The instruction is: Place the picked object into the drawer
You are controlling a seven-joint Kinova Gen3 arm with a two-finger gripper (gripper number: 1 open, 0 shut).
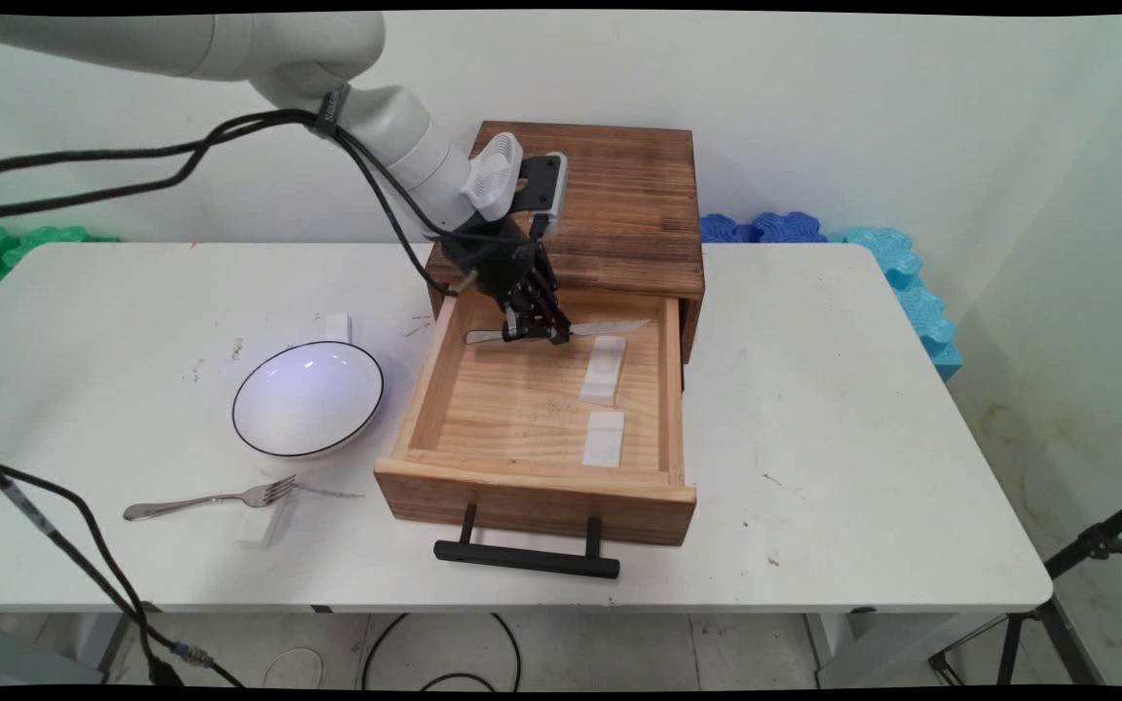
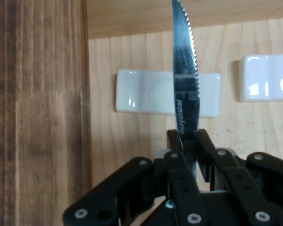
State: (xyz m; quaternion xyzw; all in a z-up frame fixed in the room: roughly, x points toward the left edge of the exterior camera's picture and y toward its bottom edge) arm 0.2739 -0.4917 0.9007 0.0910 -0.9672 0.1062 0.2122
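In the main view, a brown wooden box (image 1: 619, 209) with a rough, dark top sits at the far side of the white table (image 1: 863, 438). Its drawer (image 1: 532, 487) is pulled out toward the near side. The drawer is made of pale, smooth wood and has a black bar handle (image 1: 526, 558) on the front. Two small white blocks (image 1: 604, 369) lie inside it on the right, one behind the other. The black gripper (image 1: 534, 331) is down in the far part of the drawer, and its fingers are pressed together on a shiny metal knife (image 1: 610, 328). The knife lies flat and sideways over the drawer, with its pointed blade to the right and its handle to the left. Left of the drawer is a round white bowl (image 1: 308, 399) with a thin dark rim. A silver fork (image 1: 205, 500) lies near the front left of the table, its prongs resting on a small white block (image 1: 264, 524). Another little white block (image 1: 335, 326) sits just behind the bowl. In the hand view, the knife (image 2: 185, 89) sticks straight out from between the fingers (image 2: 179, 155), which squeeze it tight. Its blade is dark and shiny with small teeth along one edge and tiny letters on it. One white glossy block (image 2: 146, 92) lies under the blade, and the other block (image 2: 266, 77) is off to the side. The dark rough wood of the box (image 2: 35, 113) fills one side.
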